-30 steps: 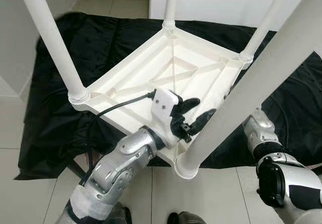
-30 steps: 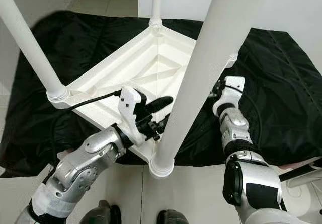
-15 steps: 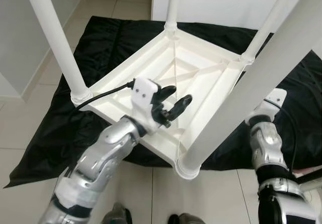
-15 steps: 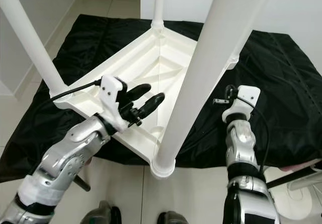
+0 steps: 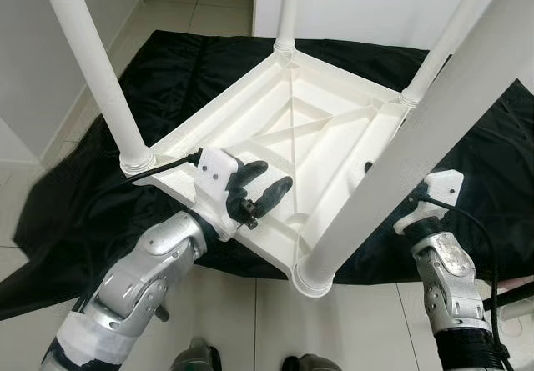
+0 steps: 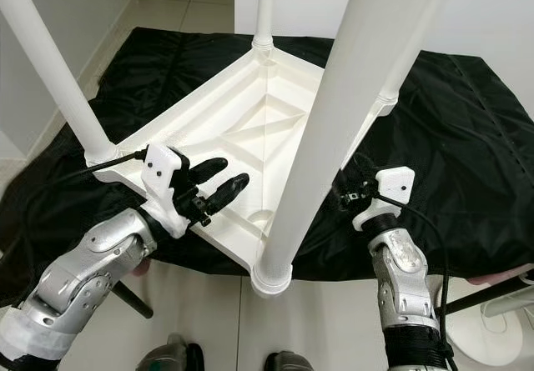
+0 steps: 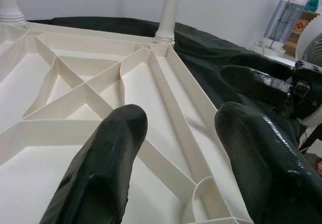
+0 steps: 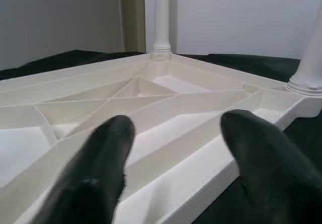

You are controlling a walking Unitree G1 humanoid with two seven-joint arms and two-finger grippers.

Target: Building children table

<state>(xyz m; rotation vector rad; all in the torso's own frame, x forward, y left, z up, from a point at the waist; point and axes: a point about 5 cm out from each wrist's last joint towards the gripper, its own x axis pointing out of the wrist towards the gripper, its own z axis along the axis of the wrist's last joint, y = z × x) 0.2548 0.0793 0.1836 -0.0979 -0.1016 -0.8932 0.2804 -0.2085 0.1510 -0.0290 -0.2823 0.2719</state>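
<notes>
Mid-frame, our upturned white table (image 5: 309,129) lies on a black cloth (image 5: 108,196), its four legs (image 5: 92,71) pointing up. Our left gripper (image 5: 265,183) hovers over its near-left edge, fingers spread; our right gripper (image 6: 349,189), also spread, sits lower right.

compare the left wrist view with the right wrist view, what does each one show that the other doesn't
Left wrist view alone: the right pincer across the black sheet, plus a grey appliance by the wall.
Right wrist view alone: a beige door frame behind the table.
Both: the upturned white table with ribbed underside and upright legs, seen between open black fingers.
</notes>
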